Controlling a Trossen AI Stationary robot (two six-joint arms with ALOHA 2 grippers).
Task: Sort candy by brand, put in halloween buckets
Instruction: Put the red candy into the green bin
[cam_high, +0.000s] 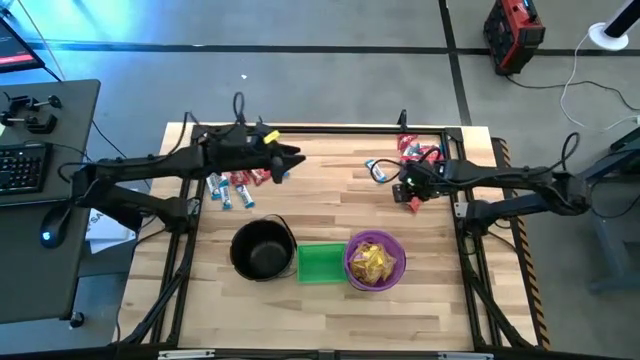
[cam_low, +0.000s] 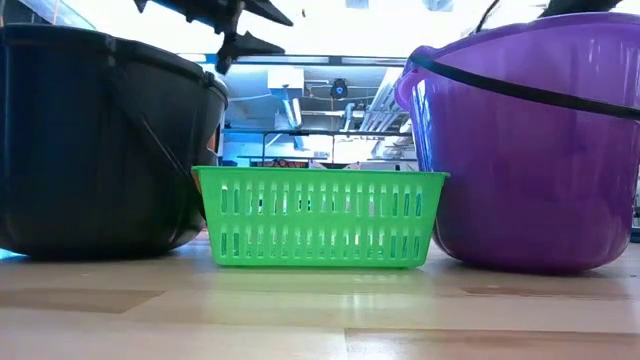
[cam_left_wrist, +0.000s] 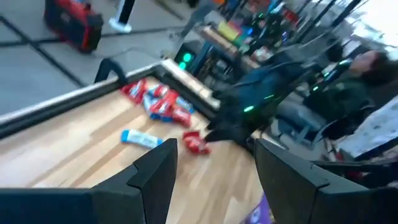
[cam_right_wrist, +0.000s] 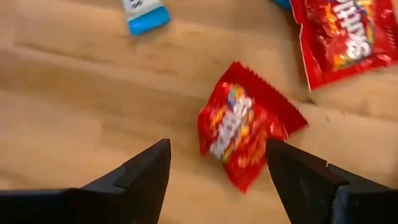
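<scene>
My left gripper (cam_high: 296, 157) (cam_left_wrist: 214, 149) is open and holds nothing. It is raised above the table's far left part, past a cluster of blue-and-white and red candies (cam_high: 236, 185). My right gripper (cam_high: 410, 192) (cam_right_wrist: 217, 152) is open and hovers over a lone red candy packet (cam_right_wrist: 247, 134) (cam_high: 413, 204) lying flat on the wood, a finger on either side, not touching. A blue-and-white candy (cam_high: 378, 171) (cam_right_wrist: 143, 15) and a red pile (cam_high: 417, 151) lie beyond it. The black pail (cam_high: 262, 249), green basket (cam_high: 320, 263) and purple bucket (cam_high: 376, 260) stand in a row near the front; yellow candies fill the purple one.
A black frame rail (cam_high: 330, 128) runs along the table's far edge, with side rails left and right. In the low view the three containers (cam_low: 320, 218) block the sight of the candies behind them. Bare wood (cam_high: 330, 200) lies between the two candy groups. A keyboard desk (cam_high: 40, 170) stands to the left.
</scene>
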